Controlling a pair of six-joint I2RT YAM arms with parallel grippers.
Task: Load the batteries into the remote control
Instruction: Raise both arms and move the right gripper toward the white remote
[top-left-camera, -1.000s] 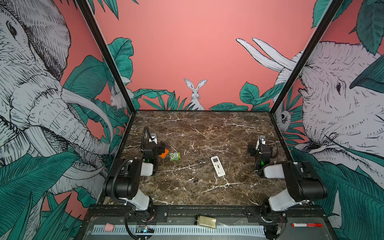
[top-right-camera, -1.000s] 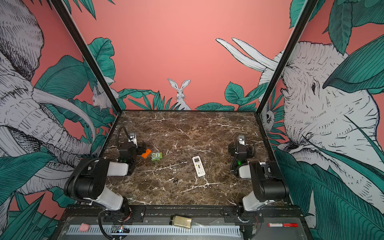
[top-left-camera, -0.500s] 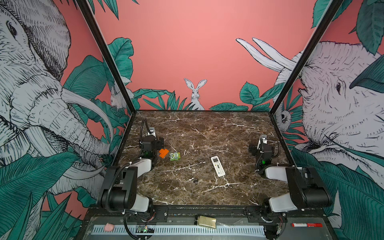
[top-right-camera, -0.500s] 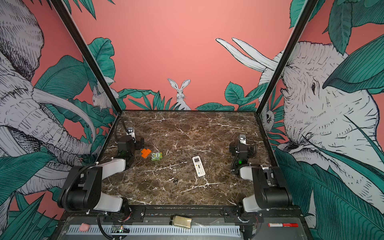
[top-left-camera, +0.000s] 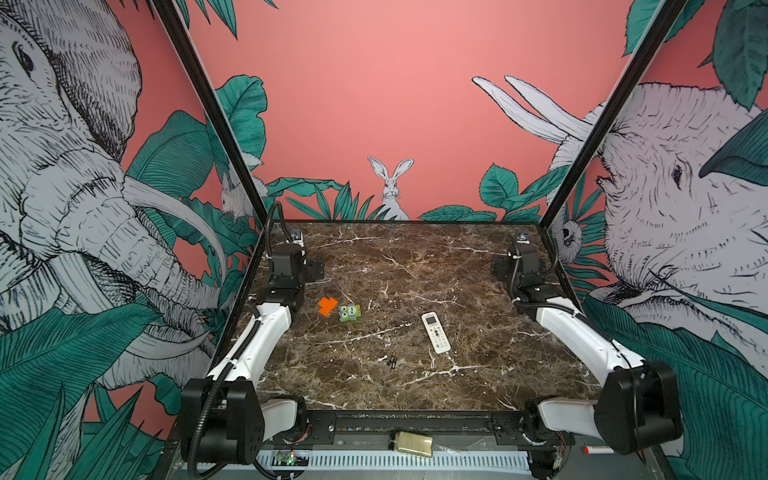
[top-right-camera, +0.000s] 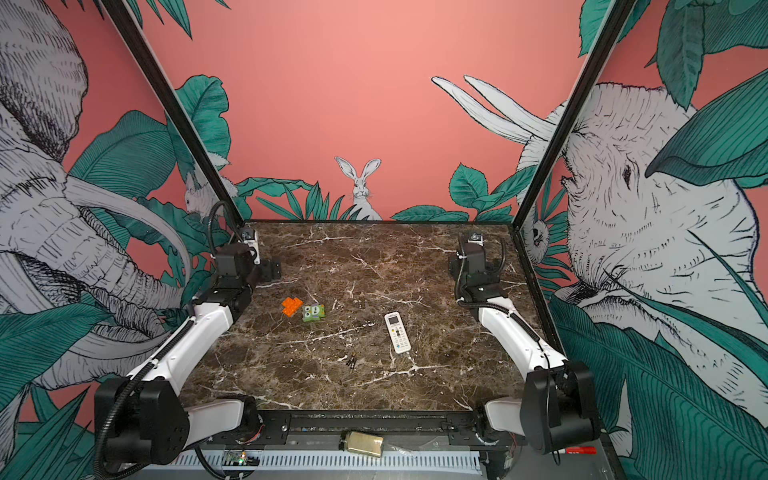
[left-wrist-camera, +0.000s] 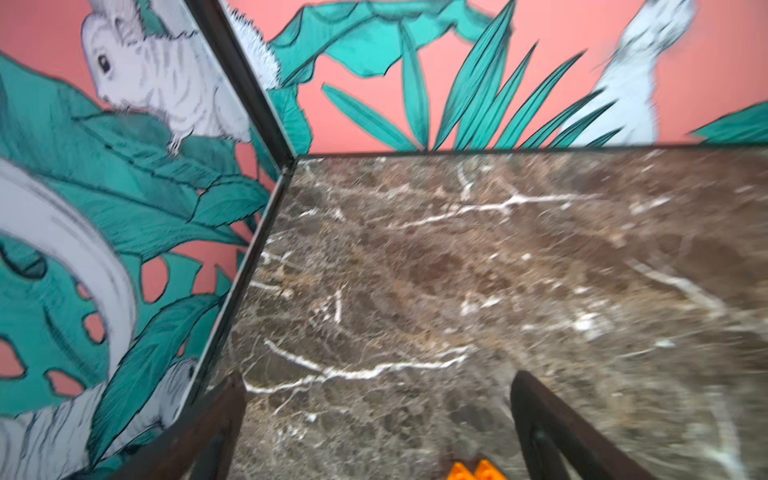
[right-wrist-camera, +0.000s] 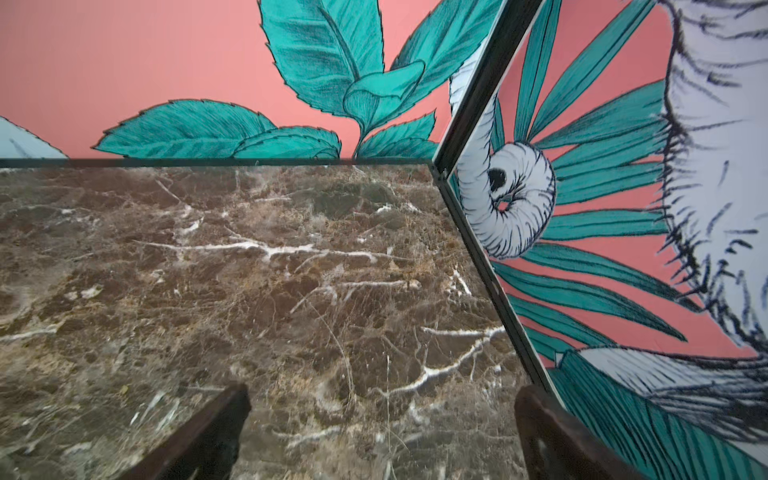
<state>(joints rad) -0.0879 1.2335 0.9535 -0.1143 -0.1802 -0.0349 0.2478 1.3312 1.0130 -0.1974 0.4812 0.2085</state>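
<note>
Status: opening step, nothing loaded yet by the look of it. Your remote (top-left-camera: 436, 332) lies flat on the desk (top-left-camera: 415, 257), button face up, so the battery recess should be underneath, against the desk. The batteries (top-left-camera: 391, 361) lie loose as a close pair near the remote's button end, off its left-arm side and slightly nearer the front edge.

On the left end effector (left-wrist-camera: 374, 415) the jaws are spread wide with nothing between them. Its wrist view shows only bare desk plus a sliver of the orange bricks (left-wrist-camera: 473, 471). The right end effector (right-wrist-camera: 380, 424) is the same, wide and empty. Both sit well apart from the remote, beyond its screen end, one out to each side.

Orientation: the remote's long axis runs roughly front-to-back, slightly skewed. The screen end points at the back wall and leans toward the left-arm side. The button end points at the front and leans right. The battery axes look roughly parallel to the remote's, but they're too small to read polarity.

Next move, my read: flip the remote first, then deal with any cover; you can't tell from here whether one is fitted. It's thin and flat, so pinch across the short width at the long edges. Then take the batteries one at a time, since they're tiny and round and likely to roll. The owl block (top-left-camera: 349, 313) and the orange bricks sit left of the remote; ignore them.
</note>
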